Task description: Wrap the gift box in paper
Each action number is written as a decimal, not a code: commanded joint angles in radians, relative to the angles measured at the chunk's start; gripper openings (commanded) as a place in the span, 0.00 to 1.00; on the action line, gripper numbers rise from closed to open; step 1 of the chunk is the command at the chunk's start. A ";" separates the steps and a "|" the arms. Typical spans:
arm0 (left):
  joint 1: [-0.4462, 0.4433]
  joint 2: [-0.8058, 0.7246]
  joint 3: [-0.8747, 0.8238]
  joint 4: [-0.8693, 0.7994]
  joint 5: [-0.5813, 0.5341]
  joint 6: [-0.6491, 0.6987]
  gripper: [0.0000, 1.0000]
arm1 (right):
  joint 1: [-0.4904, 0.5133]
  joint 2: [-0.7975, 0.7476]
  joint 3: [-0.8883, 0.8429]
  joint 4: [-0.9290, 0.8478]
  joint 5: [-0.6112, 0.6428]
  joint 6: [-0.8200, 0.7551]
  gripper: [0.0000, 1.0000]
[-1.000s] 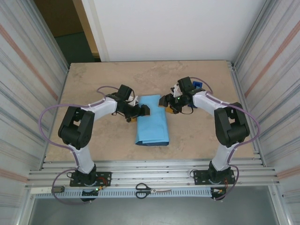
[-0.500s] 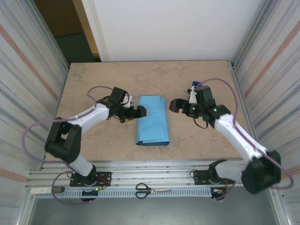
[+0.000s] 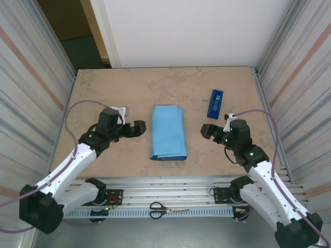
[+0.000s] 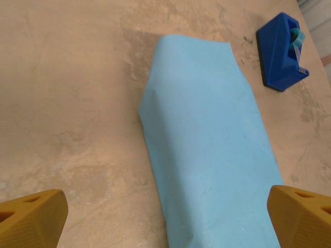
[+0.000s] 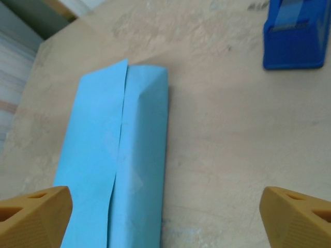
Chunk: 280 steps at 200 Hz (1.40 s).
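Observation:
The paper (image 3: pixel 167 133) lies folded into a long sky-blue bundle at the table's middle, one flap lapped over the other along its length (image 5: pixel 121 155). The gift box is hidden. My left gripper (image 3: pixel 136 128) hovers just left of the bundle, open, nothing between its orange fingertips (image 4: pixel 32 216); the paper (image 4: pixel 212 150) reaches into the gap ahead of it. My right gripper (image 3: pixel 209 131) hovers to the bundle's right, open and empty, with the paper in the left part of the gap between its fingertips (image 5: pixel 297 214) and bare table in the right.
A dark-blue tape dispenser (image 3: pixel 216 102) stands on the table at the back right, beyond my right gripper; it also shows in the wrist views (image 4: pixel 282 51) (image 5: pixel 296 39). Black-handled scissors (image 3: pixel 168 208) lie on the front rail. Corrugated metal walls close both sides.
Both arms have drawn back from the bundle's far end toward the near side and outward. The jaws have spread wider. The tape dispenser, earlier behind the right arm, is uncovered.

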 commanded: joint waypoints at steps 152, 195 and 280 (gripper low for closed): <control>-0.061 0.380 0.114 -0.004 0.262 -0.046 0.99 | 0.312 0.449 0.070 0.120 -0.093 -0.093 0.63; -0.072 0.484 0.173 -0.008 0.261 -0.028 0.96 | 0.293 0.487 0.077 0.148 -0.129 -0.105 0.63; -0.100 0.604 0.190 -0.006 0.231 0.009 0.81 | 0.297 0.567 0.056 0.165 -0.092 -0.115 0.53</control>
